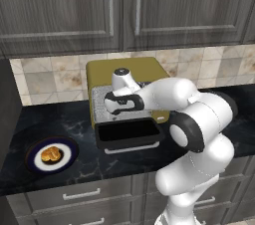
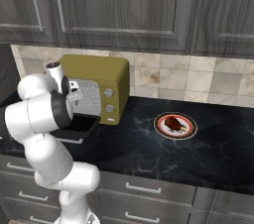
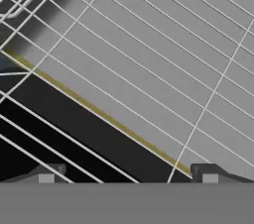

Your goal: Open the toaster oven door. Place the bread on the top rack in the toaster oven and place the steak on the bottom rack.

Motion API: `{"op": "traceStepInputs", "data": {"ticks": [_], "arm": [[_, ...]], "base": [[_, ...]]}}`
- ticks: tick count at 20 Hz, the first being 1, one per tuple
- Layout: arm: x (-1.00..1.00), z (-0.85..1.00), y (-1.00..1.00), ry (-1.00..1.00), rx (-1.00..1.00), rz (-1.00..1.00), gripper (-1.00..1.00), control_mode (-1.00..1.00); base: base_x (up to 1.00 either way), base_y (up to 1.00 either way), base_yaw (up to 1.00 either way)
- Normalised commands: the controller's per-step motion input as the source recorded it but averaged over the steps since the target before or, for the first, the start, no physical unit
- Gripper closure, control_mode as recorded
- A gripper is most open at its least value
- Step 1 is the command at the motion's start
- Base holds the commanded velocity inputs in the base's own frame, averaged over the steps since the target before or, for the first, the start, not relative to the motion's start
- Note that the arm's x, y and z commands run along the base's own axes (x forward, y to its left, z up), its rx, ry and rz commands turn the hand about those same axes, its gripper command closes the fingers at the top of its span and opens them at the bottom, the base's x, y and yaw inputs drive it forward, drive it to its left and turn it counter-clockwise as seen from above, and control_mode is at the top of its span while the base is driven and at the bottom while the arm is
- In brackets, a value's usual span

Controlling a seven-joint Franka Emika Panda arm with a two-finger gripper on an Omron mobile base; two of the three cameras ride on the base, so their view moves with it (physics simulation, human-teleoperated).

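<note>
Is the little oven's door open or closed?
Open. The door hangs folded down in front of the oven, and you can see the grey inside above it.

The toaster oven (image 1: 127, 69) sits at the picture's centre on the black marbled desk (image 1: 60, 119), against the tiled wall. The toaster oven door (image 1: 128, 135) hangs folded down at the oven's 6 o'clock side, lying flat with its silver handle along the near edge. The white arm rises from 5 o'clock and reaches to the speckled grey cavity. At 8 o'clock from the oven, well apart, the bread (image 1: 51, 155) rests on a dark-rimmed plate (image 1: 35, 160).
</note>
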Motion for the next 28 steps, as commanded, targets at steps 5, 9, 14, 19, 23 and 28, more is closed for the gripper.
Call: {"op": "traceStepInputs", "data": {"ticks": [5, 9, 14, 19, 23, 28], "arm": [[-0.86, -0.88, 0.00, 0.12, 0.00, 0.00, 1.00, -1.00], [-0.80, -0.92, -0.01, 0.11, 0.00, 0.00, 1.00, -1.00], [-0.79, -0.89, -0.02, 0.14, 0.00, -0.01, 1.00, -1.00], [-0.80, -0.88, -0.07, 0.16, 0.00, 0.00, 1.00, -1.00], [-0.83, -0.89, -0.10, 0.15, 0.00, 0.00, 1.00, -1.00], [-0.85, -0.90, -0.14, 0.14, 0.00, 0.00, 1.00, -1.00]], "base": [[0.00, 0.00, 0.00], [0.00, 0.00, 0.00], [0.00, 0.00, 0.00], [0.00, 0.00, 0.00], [0.00, 0.00, 0.00], [0.00, 0.00, 0.00]]}}
